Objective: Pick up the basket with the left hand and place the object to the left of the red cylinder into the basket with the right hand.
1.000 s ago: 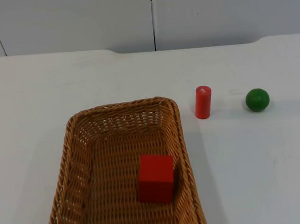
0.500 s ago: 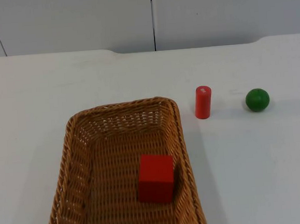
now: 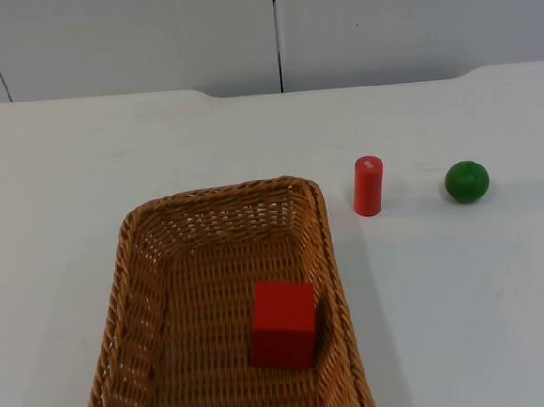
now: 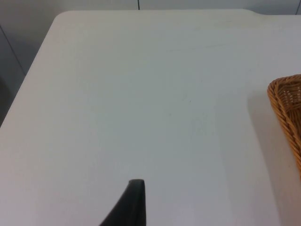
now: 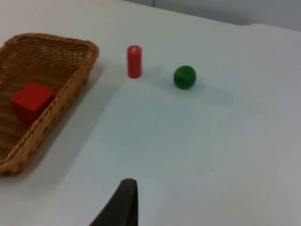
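Note:
A brown wicker basket (image 3: 216, 193) sits on the white table at the front left, and a red cube (image 3: 283, 322) lies inside it near its right wall. Just right of the basket's far corner, a red cylinder (image 3: 369, 185) stands upright. My left gripper (image 4: 134, 202) waits over bare table, with the basket's rim (image 4: 287, 101) off to its side. My right gripper (image 5: 123, 202) hovers well back from the basket (image 5: 51, 40), the cube (image 5: 32, 100) and the cylinder (image 5: 134, 61). Neither gripper holds anything.
A green ball (image 3: 466, 181) rests on the table right of the cylinder, and it appears again in the right wrist view (image 5: 185, 76). The grey partition wall (image 3: 277, 29) closes the table's far edge. White table top stretches right of the basket.

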You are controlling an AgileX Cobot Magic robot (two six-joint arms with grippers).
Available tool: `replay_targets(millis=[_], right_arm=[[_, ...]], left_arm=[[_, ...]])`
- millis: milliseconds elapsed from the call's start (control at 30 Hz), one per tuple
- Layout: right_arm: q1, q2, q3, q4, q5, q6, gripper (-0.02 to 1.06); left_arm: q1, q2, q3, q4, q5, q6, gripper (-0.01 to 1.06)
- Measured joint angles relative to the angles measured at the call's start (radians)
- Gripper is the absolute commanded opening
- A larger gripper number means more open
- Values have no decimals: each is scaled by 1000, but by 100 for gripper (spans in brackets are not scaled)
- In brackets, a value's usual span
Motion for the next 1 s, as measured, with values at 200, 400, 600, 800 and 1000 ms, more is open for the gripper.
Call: replay_targets(millis=[200,400,600,800,1000], right_arm=[[-146,0,0,0,0,0,105],[-231,0,0,0,0,0,105],[-265,0,0,3,0,0,105],[-265,0,0,3,0,0,105],[-265,0,0,3,0,0,105]], left_arm=[[0,0,0,0,0,0,105],[0,0,0,0,0,0,105],[0,0,0,0,0,0,105],[0,0,0,0,0,0,105],[-21,0,0,0,0,0,105]])
